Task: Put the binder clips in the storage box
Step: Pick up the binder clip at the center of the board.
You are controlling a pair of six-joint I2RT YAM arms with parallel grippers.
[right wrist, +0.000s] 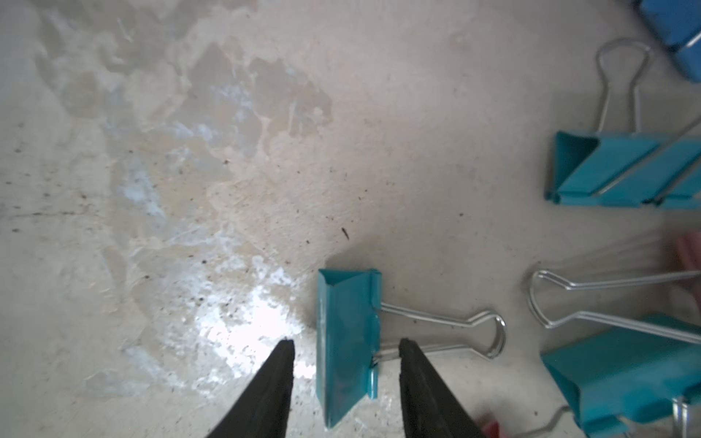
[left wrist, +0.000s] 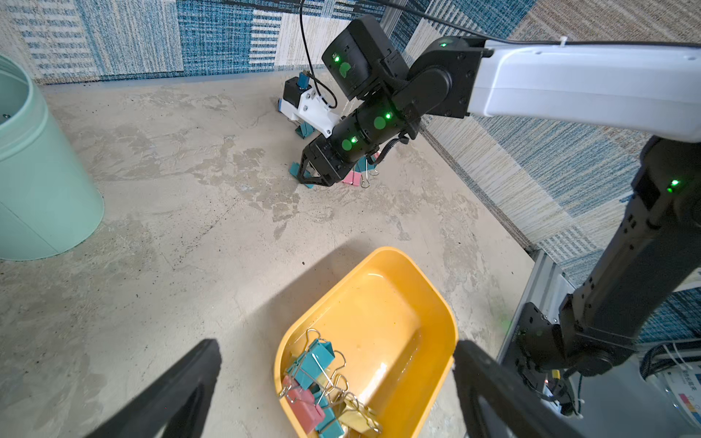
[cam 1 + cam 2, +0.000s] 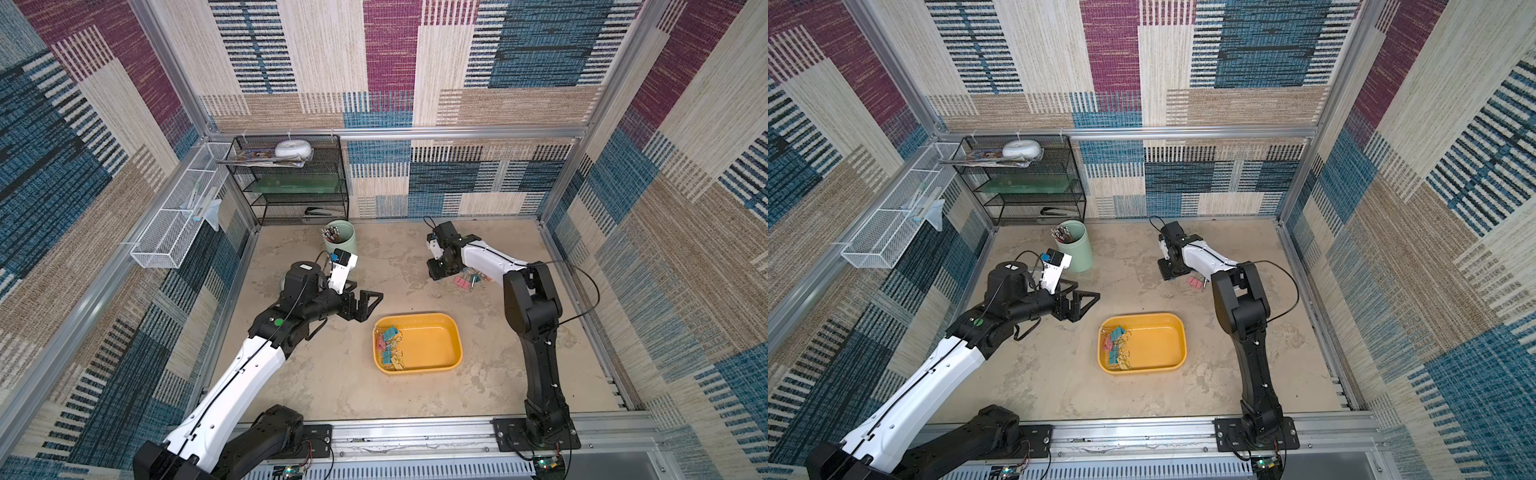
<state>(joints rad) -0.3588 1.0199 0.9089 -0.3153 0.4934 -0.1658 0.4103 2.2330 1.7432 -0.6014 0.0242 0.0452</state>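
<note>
The yellow storage box sits at the table's middle front, with several binder clips heaped at its left end. More binder clips lie loose on the table at the back right. My right gripper points down there, open, its fingers either side of a teal clip lying on the table, with a gap on each side. My left gripper hovers open and empty, left of the box.
A mint-green pen cup stands at the back left, behind my left wrist. A black mesh shelf fills the back-left corner. On the left wall hangs a white wire basket. Other teal clips lie close beside the right fingers.
</note>
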